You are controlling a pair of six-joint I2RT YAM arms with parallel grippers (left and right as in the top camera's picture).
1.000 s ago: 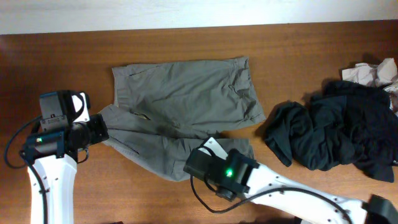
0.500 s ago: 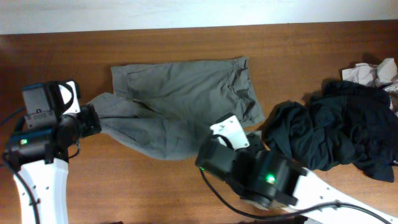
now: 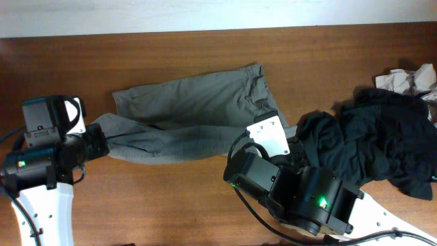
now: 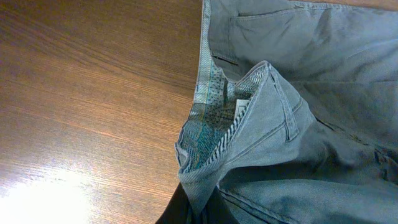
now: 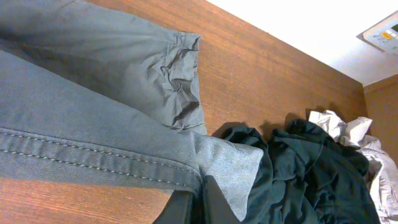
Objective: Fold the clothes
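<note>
Both mostly cropped at frame btm: right gripper (image 5: 198,200) clamped on grey-olive shorts (image 3: 198,109) at the stitched hem, left gripper (image 4: 198,205) pinching waistband w/ patterned lining showing. Black garments (image 3: 375,150) crumpled nearby.

Grey-olive shorts (image 5: 93,124) hem between closed jaws at bottom edge; black garments (image 5: 298,174) beside; wooden table (image 5: 261,68)

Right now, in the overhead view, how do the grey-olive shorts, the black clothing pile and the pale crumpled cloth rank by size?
1 and 2, too alike to rank: the grey-olive shorts and the black clothing pile, which runs off the frame edge.
3. The pale crumpled cloth, clearly smallest.
</note>
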